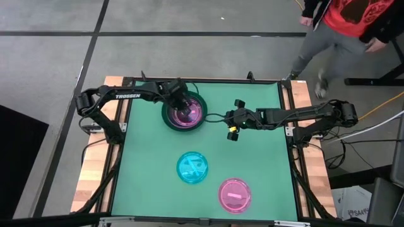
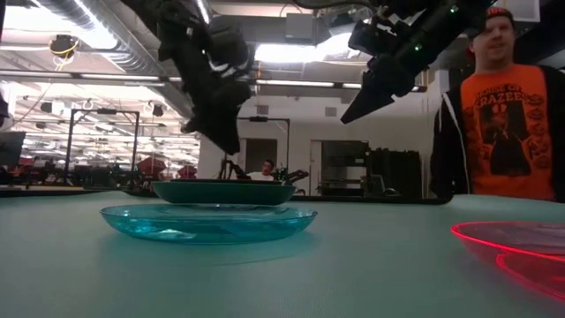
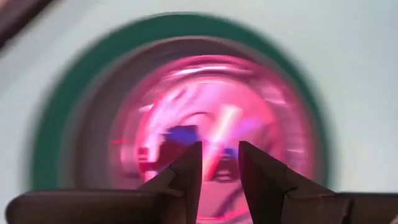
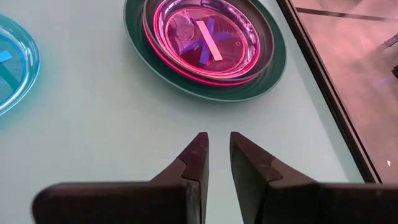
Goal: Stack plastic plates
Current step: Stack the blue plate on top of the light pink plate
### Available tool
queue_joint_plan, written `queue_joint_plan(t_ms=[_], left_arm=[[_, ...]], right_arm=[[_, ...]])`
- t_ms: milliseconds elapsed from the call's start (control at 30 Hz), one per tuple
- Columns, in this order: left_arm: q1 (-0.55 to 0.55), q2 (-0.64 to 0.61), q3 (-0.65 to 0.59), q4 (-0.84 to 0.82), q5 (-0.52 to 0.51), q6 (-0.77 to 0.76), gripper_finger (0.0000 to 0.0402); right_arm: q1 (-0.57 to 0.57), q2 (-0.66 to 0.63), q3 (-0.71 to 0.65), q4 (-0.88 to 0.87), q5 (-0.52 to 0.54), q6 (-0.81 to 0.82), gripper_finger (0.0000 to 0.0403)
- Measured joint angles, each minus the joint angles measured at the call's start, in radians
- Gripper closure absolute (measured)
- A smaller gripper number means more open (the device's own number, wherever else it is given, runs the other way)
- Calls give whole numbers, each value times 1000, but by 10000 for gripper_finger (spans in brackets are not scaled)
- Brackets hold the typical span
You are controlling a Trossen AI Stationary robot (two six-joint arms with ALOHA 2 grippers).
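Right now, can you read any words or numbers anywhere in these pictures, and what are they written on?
"TROSSEN": white letters on the left arm, seen from above.
"CRAZED" or something close: orange shirt of the person behind the table, low view; I'm not sure of it, and the smaller print around it is too blurred to read.
The plastic plates carry tape strips and marks, but no readable words.

The cyan plate (image 2: 208, 223) is glossy, see-through plastic; the pink plate (image 1: 235, 195) likewise (translucent). The green worktop (image 1: 151, 176) looks matt and smooth.
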Motion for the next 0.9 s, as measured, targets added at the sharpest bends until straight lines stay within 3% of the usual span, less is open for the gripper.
queue_joint_plan(t_ms=[167,300,667,900], left_arm=[[-86,0,17,-1,144,-5,304],[-181,0,17,-3,193,-7,304],[-448,0,17,2,189,-7,304],[-581,0,17,40,31,-137,304]], right_arm=[[0,0,0,0,-36,0,347],[0,0,0,0,-56,0,347],[82,0,0,0,-7,-40,347],[154,0,0,0,-6,-56,347]])
